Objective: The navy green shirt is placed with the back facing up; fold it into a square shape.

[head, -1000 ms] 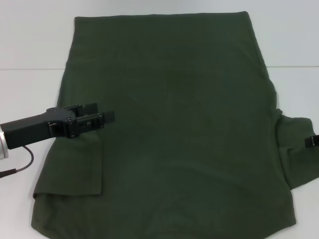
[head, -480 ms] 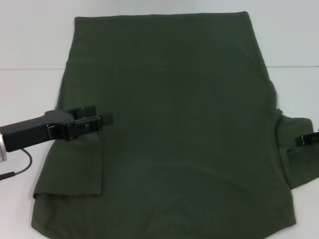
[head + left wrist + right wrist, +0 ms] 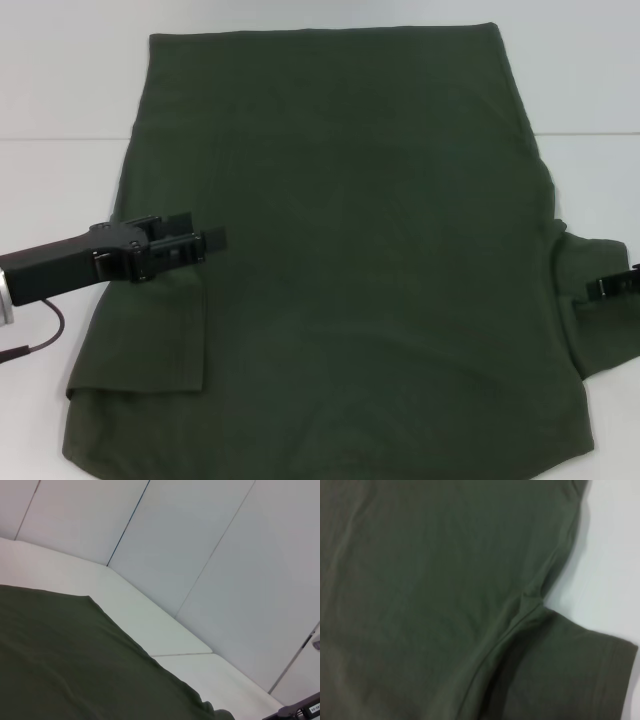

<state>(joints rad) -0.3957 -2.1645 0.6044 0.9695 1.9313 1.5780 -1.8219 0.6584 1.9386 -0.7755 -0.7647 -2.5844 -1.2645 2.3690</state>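
Across the white table (image 3: 60, 90) lies the shirt (image 3: 350, 250), spread flat with its plain side up and filling most of the head view; its left sleeve (image 3: 150, 335) is already folded inward onto the body, its edge running straight down beside the left gripper; the right sleeve (image 3: 600, 310) sticks out flat toward the table's right edge. Over the shirt's left side sits the left gripper (image 3: 205, 240), pointing toward the middle; its fingers are open, with no cloth seen between them. At the right edge of the view, over the right sleeve, only the tip of the right gripper (image 3: 610, 287) shows; I cannot tell its state.
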